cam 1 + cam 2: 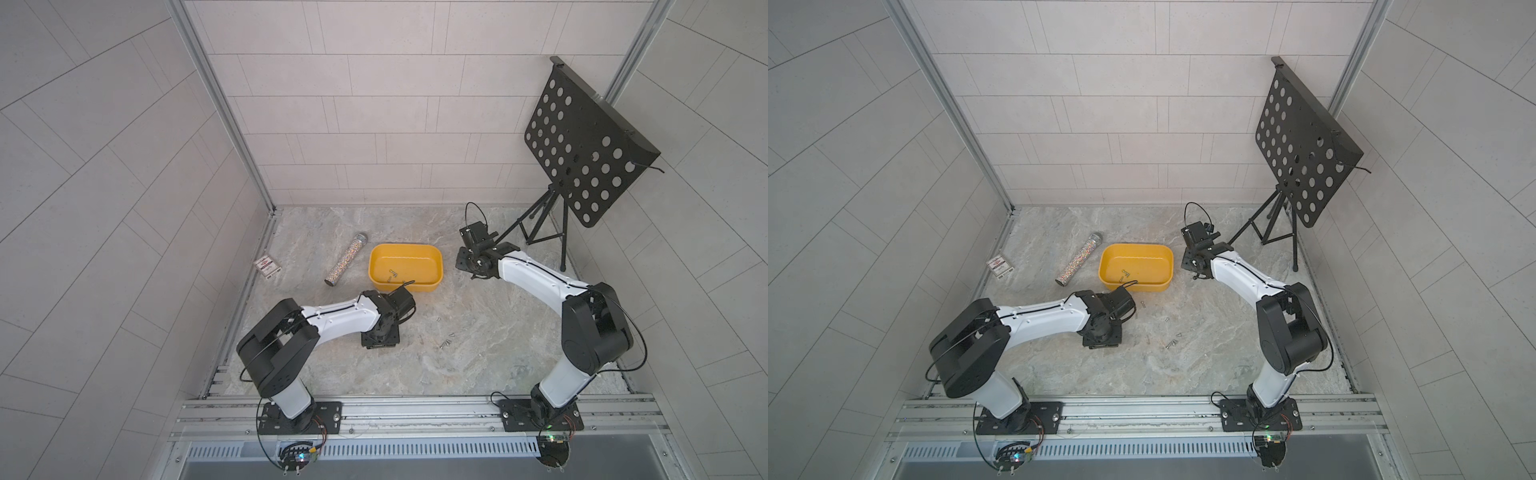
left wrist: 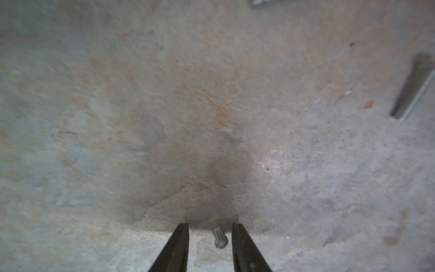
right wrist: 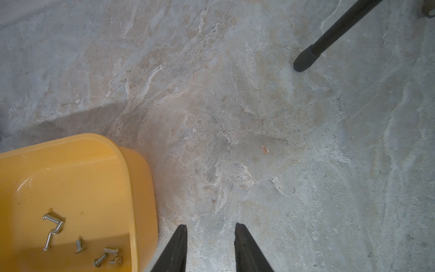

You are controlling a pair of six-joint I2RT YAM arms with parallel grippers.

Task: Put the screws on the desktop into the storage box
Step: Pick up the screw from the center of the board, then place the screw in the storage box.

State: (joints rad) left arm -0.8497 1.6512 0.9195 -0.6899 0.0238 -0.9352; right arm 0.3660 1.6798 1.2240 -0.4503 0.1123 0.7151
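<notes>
At the desktop's left edge: a red-and-white card box (image 1: pixel 268 268) and a glittery tube (image 1: pixel 345 259) lie apart from the job.
Left gripper (image 2: pixel 210 229): low over the desktop (image 2: pixel 211 117), jaws a narrow gap apart, straddling one screw (image 2: pixel 220 236) without pinching it; nothing held.
Storage box (image 1: pixel 419 287): yellow, mid-desktop, about seven screws (image 3: pixel 80 245) already lying inside.
Loose screws (image 1: pixel 444 343): a handful scattered on the desktop, on the robot's side of the box.
Right gripper (image 3: pixel 210 228): beside the box's right end, jaws partly apart over bare desktop, empty.
Music stand (image 1: pixel 582 145): far right, idle.
Progress: judged partway; the straddled screw looks next, and several more wait.
</notes>
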